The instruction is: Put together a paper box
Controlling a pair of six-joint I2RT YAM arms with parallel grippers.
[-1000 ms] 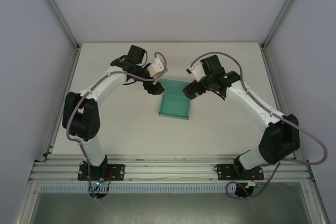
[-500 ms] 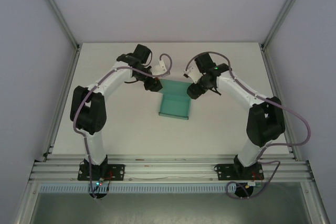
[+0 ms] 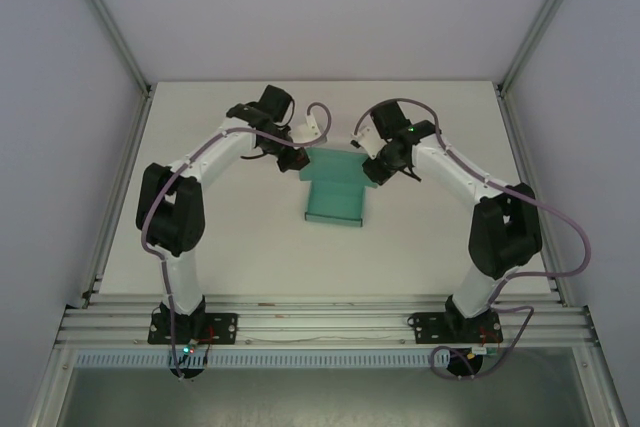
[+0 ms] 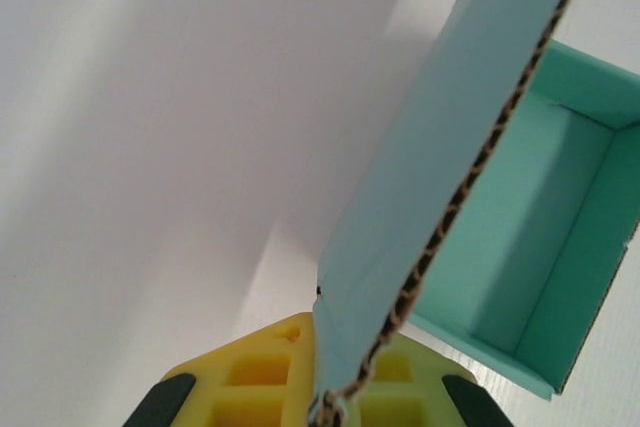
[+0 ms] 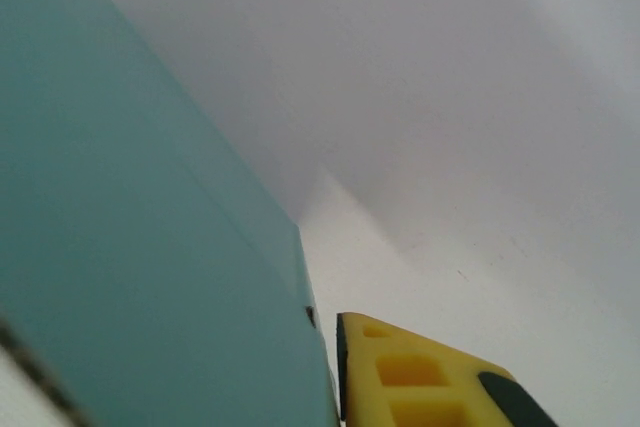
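The paper box (image 3: 333,204) lies near-to-far (far flap raised); left claw (image 3: 295,160) pinches it, right claw (image 3: 371,169) unclear.

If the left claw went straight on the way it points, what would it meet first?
The paper box: its raised flap's corrugated edge sits between the fingers of the left claw, so it would likely slide deeper onto that flap.

both arms reach forward, elbows out; left tool (image 3: 296,160) pinched tight, right tool (image 3: 371,169) facing it.
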